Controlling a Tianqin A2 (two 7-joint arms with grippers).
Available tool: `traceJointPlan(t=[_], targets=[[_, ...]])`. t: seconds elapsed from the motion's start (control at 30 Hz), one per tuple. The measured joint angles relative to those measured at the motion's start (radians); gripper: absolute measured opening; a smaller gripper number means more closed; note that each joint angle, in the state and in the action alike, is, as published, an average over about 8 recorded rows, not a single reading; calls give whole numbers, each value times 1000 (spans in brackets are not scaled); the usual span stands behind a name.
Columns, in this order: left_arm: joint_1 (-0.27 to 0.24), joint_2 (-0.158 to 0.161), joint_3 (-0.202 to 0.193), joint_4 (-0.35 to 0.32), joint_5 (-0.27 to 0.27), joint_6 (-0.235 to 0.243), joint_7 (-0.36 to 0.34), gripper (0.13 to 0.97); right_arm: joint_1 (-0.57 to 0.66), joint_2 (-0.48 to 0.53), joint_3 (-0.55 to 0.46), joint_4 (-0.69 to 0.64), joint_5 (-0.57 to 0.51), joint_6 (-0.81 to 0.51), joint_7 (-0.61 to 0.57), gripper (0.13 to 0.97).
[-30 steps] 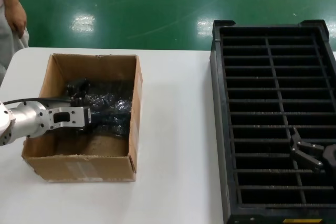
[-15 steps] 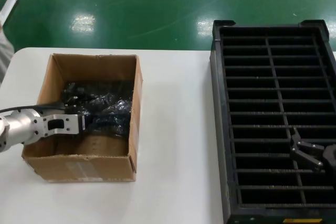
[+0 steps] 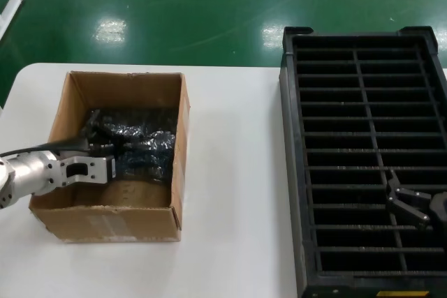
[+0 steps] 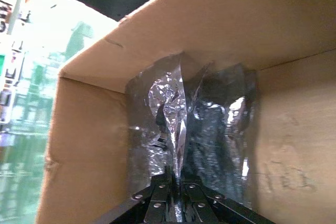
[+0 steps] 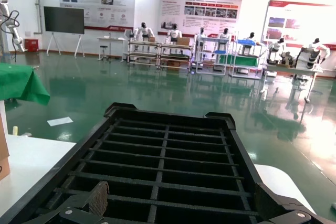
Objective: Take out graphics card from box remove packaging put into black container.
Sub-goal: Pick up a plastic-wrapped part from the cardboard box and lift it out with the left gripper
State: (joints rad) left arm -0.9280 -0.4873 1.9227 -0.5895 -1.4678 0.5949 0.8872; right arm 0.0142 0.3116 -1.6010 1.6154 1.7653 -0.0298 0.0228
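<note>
White tabletop [image 3: 237, 193] fills lower part of head view; far-left corner rounded. Glossy green floor [image 3: 209, 5] beyond far edge, w/ ceiling-light glare patches. White scrap [image 3: 8, 10] on floor past far-left corner. Right wrist view: exhibition hall bkgd, wall posters [image 5: 199, 8], dark screen [image 5: 63, 20] on stand, white humanoid robots [image 5: 143, 31] at benches, green cloth [image 5: 23, 83] at side, paper scrap [image 5: 61, 121] on floor.

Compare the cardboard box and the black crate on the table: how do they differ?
The cardboard box is brown, smaller and one open space; the black crate is larger and split by ribs into narrow slots. The box holds shiny bagged items, pinched by the left gripper; the crate's slots look empty, the open right gripper above them. Both sit open-topped on the white table.
</note>
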Motion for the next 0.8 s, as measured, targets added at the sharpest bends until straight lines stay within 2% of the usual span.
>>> traceJointPlan(t=[0.23,0.43,0.6,0.8], targets=[[16,-10,-16,-51,-12,-24,23,152,0,0,0,0,0,0,0,966],[49,-42,-19,-146,-6,-33,-18,144,0,0,0,0,0,0,0,966],[95,-88,-25,-282,14,-43,-90,139,0,0,0,0,0,0,0,966],[174,-181,-47,-514,62,-42,-248,139,0,0,0,0,0,0,0,966]])
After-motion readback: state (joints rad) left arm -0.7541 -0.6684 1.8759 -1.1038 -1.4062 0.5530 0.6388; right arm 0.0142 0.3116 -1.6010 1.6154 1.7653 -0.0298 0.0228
